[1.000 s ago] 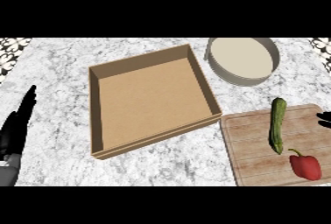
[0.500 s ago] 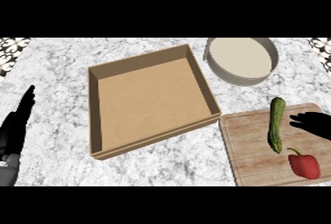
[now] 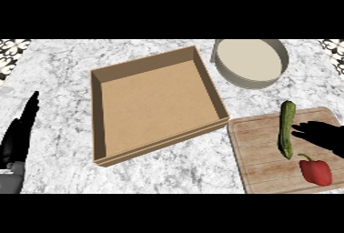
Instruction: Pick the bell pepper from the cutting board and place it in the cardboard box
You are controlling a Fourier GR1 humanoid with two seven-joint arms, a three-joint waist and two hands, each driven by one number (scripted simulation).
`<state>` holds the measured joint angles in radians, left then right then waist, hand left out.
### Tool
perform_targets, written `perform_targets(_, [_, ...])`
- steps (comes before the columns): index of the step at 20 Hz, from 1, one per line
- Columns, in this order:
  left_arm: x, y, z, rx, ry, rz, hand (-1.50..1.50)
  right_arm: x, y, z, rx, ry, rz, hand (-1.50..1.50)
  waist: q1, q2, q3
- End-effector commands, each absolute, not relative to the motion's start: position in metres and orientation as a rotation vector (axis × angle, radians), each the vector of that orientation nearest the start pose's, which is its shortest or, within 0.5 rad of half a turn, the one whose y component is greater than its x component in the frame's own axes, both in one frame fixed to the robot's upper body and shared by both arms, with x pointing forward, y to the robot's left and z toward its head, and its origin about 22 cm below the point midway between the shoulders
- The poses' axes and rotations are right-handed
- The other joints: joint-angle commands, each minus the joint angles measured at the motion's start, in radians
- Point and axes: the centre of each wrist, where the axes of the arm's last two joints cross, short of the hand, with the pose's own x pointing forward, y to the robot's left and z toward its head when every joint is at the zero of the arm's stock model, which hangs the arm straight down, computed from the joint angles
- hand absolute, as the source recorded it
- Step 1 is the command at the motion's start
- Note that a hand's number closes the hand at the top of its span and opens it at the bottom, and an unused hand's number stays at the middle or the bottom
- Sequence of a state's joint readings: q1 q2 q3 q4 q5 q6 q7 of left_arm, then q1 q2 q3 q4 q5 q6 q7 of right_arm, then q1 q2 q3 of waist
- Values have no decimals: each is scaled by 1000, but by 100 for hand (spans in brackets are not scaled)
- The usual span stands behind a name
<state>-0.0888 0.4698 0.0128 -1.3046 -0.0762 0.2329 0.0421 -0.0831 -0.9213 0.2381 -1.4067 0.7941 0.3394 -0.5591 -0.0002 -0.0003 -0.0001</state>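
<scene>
The small red bell pepper (image 3: 316, 171) with a green stem lies on the lower right part of the pale wooden cutting board (image 3: 262, 152), close to the board's right edge. The black right hand (image 3: 324, 137) comes in from the view's right edge just above the pepper, not touching it. Its fingers (image 3: 300, 126) are spread and stretched out toward the left, holding nothing, and their tips are just beside the long green cucumber (image 3: 287, 129). The cucumber lies upright along the board's middle, its upper end reaching past the board's top edge, its lower end near the pepper's stem.

The board sits at the right of the white-and-grey marble counter (image 3: 60, 82), its right side running out of view. Its top left corner is close beside the lower right corner of the shallow square brown cardboard box (image 3: 101, 119). Bare marble lies left of the box and below it.

The box sits turned at an angle in the middle of the counter and holds nothing. Behind the board, beside the box's upper right corner, stands 1 round cream bowl (image 3: 253, 84) with nothing in it.

The black left hand (image 3: 20, 136) rests at the view's left edge, fingers straight and pointing up, well apart from the box.
</scene>
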Motion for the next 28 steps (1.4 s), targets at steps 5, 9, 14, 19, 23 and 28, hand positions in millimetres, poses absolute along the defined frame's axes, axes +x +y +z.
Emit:
perform_targets(5, [244, 371, 16, 633, -1352, -213, 0, 247, -395, 79, -332, -1160, 1861, -150, 3, -1, 0])
perform_targets(9, [263, 363, 24, 645, -1365, -215, 0, 232, -384, 69, -330, -1217, 1864, -150, -3, 0, 0])
perform_targets(14, [266, 360, 14, 666, -1378, -216, 0, 226, -366, 104, -336, -1148, 1880, -150, -5, -1, 0])
perform_targets(19, [253, 369, 7, 659, -1356, -227, 0, 216, -365, 64, -442, -1040, 1915, -150, -1, 0, 0])
perform_targets(23, [256, 370, 25, 647, -1355, -213, 0, 224, -355, 58, -455, -1006, 1891, -150, 1, -1, 0])
perform_targets(28, [251, 367, 19, 639, -1369, -211, 0, 231, -374, 32, -576, -1148, 1902, 150, 8, 0, 1])
